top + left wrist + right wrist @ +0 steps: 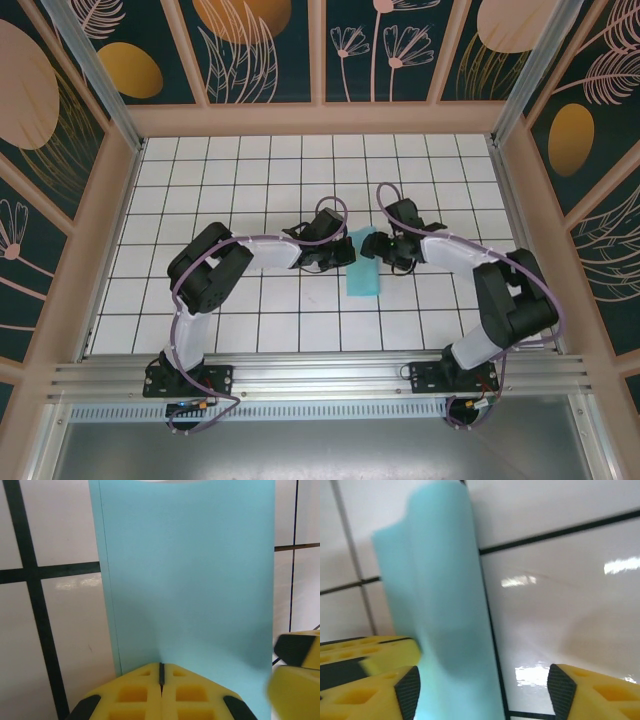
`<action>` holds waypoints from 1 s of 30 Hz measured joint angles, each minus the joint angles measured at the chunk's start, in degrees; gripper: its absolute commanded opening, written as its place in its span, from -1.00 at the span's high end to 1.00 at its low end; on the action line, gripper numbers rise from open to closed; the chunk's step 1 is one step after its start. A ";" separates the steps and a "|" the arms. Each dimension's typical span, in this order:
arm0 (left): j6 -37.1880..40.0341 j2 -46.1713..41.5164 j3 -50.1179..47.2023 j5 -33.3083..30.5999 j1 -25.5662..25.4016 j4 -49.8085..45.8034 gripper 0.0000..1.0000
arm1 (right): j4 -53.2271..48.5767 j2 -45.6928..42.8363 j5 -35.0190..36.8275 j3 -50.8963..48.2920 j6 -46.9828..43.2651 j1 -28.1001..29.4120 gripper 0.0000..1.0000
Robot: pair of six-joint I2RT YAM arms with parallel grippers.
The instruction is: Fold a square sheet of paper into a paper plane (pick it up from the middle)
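Black-jointed arms with white links, lilac cables, and yellow foam jaws.

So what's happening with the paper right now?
The left pincer is shut on one edge of the turquoise sheet of paper, which looks folded into a narrow rectangle over the white tiled table. The right pincer stands open around another part of it, not gripping.
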 measured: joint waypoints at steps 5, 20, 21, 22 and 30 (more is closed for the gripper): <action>0.17 0.04 0.04 0.02 0.00 -0.07 1.00 | 4.50 -4.90 -6.75 -1.40 -0.04 -2.10 0.58; 0.20 0.33 0.37 0.24 0.00 -0.09 1.00 | 9.94 2.78 -19.47 -7.63 -2.21 -6.43 1.00; 0.20 0.33 0.39 0.24 0.00 -0.09 1.00 | 10.27 3.15 -19.56 -8.20 -2.62 -6.84 1.00; 0.20 0.33 0.39 0.22 0.00 -0.09 1.00 | 10.64 3.39 -19.63 -8.68 -2.86 -7.15 1.00; 0.20 0.44 0.44 0.28 0.00 -0.04 1.00 | 15.98 4.09 -23.04 -12.13 -3.89 -9.38 1.00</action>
